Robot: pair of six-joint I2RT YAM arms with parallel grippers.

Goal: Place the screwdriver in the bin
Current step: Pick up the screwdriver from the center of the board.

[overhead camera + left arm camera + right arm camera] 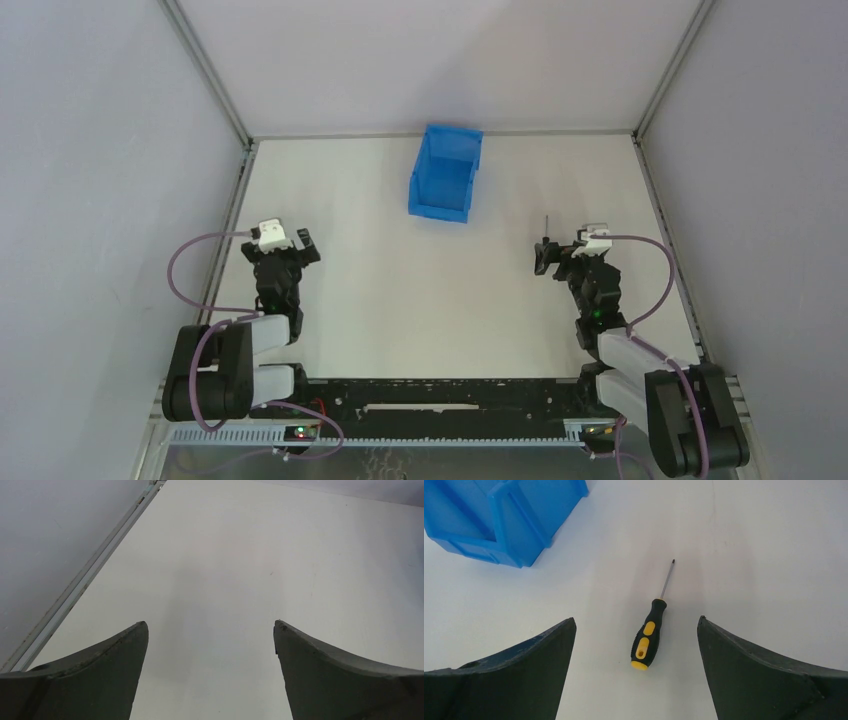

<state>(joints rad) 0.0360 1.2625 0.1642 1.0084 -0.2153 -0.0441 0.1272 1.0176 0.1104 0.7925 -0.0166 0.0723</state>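
Screwdriver (649, 632) lies flat on the table (774, 555), untouched, between the wide-open fingers of the right gripper (636, 620). The bin (445, 172) sits further back and left, only blue plastic showing inside. Left gripper (211, 623) is spread open too.

Bin (514, 530) partly out of frame.

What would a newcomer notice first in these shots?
The bright blue bin, the only strong colour, stands at the far middle of the white table. Next comes the black and yellow screwdriver, lying flat to the bin's right, beneath the open right fingers and not gripped.
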